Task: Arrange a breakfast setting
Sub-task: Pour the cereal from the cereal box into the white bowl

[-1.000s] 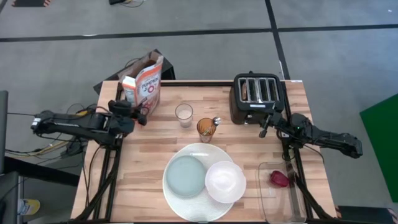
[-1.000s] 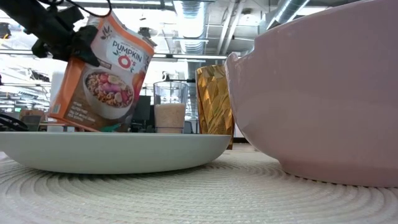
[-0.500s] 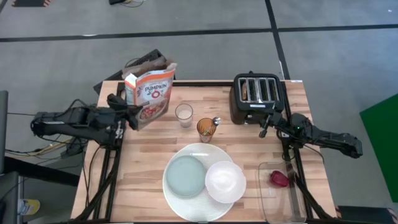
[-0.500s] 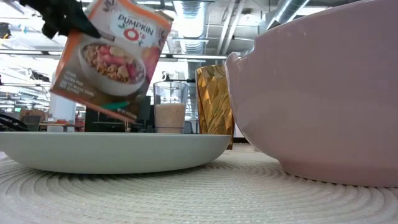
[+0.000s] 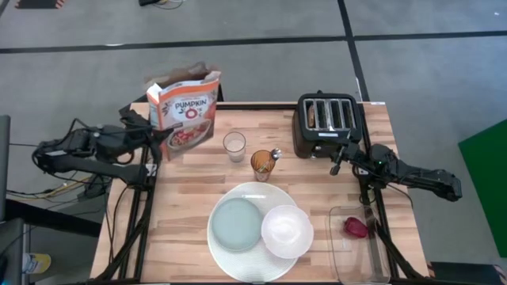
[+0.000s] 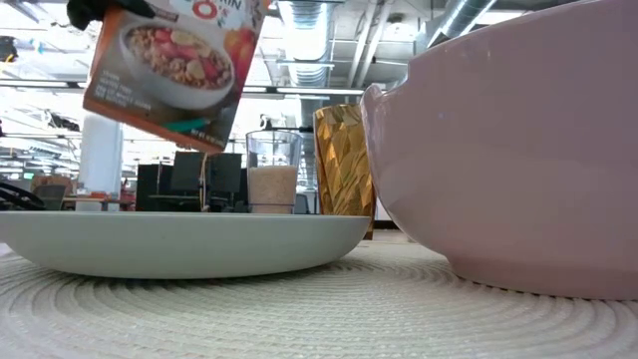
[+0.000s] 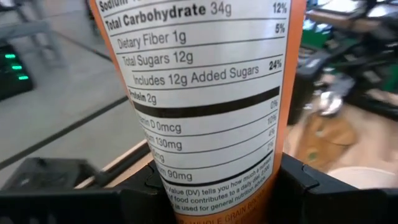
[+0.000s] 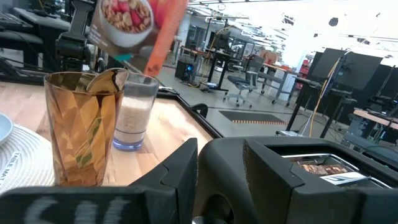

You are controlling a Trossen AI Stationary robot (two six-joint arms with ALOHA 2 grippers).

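**A:** Where was the cereal box (image 5: 187,111) just then?

**B:** Up off the desk (image 5: 182,198), over its far left corner. The left gripper (image 7: 217,190) had it, the fingers (image 7: 311,190) clamped on the box's broad faces near its lower end, with the nutrition panel facing the wrist camera. From the low camera the box hung tilted, high above the small pale grey-blue plate (image 6: 179,242).

**A:** And the white bowl (image 5: 287,231)?

**B:** Toward the near edge, sitting on the right part of the large round white plate (image 5: 238,257), touching the grey-blue plate beside it. So from the box the bowl lay nearer the camera side and to the right, well apart, with the clear glass (image 5: 234,145) and the amber cup (image 5: 262,164), a metal spoon (image 5: 275,153) standing in it, between the two.

**A:** Which arm was better placed for pouring?

**B:** The left, I'd judge, since it already carried the box. The box's long axis ran roughly upright with its open top leaning away; it would need to travel across the desk and tip mouth-down over the bowl.

**A:** The right arm?

**B:** The right gripper (image 5: 339,158) waited just in front of the toaster (image 5: 328,120), brown toast (image 8: 314,165) showing in a slot. Its fingers stood partly apart, holding nothing. The dark red fruit (image 5: 356,227) lay in the clear tray (image 5: 341,261) near that arm.
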